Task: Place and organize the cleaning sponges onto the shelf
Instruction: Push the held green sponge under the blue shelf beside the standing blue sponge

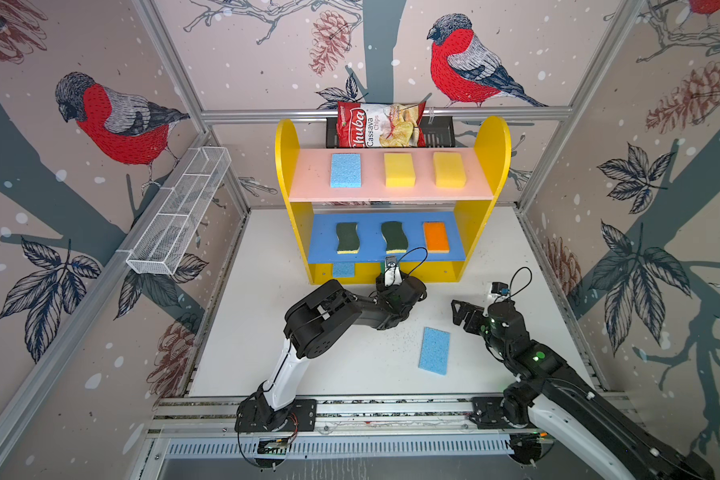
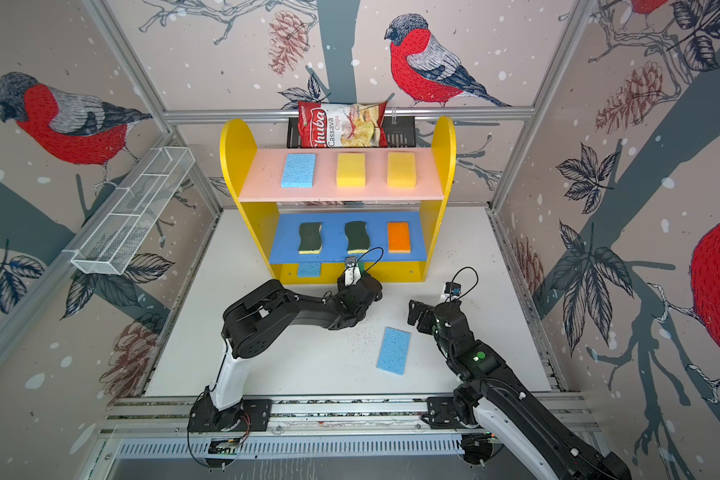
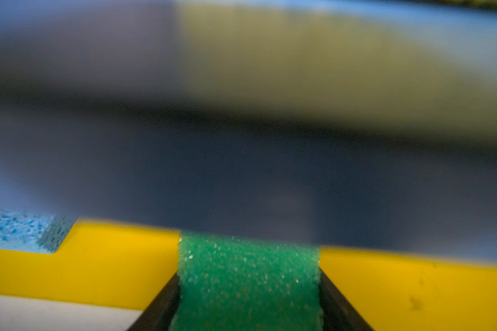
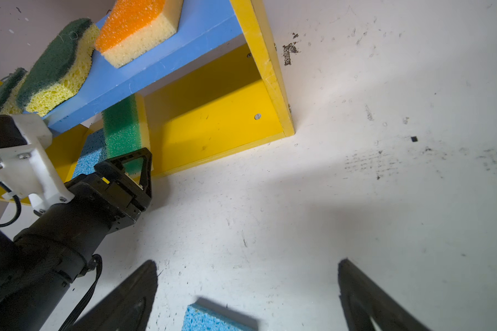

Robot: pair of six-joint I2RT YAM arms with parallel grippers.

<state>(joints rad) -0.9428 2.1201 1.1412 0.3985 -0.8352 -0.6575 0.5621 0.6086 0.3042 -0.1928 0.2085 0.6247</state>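
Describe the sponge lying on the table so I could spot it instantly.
Find the yellow shelf at the back of the white table. In front of it, between the left arm and the right arm, lies a light blue sponge, the only one resting on the tabletop.

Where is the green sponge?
Right wrist view: green sponge between the left gripper's jaws, under the blue board, beside a blue sponge on the yellow base.
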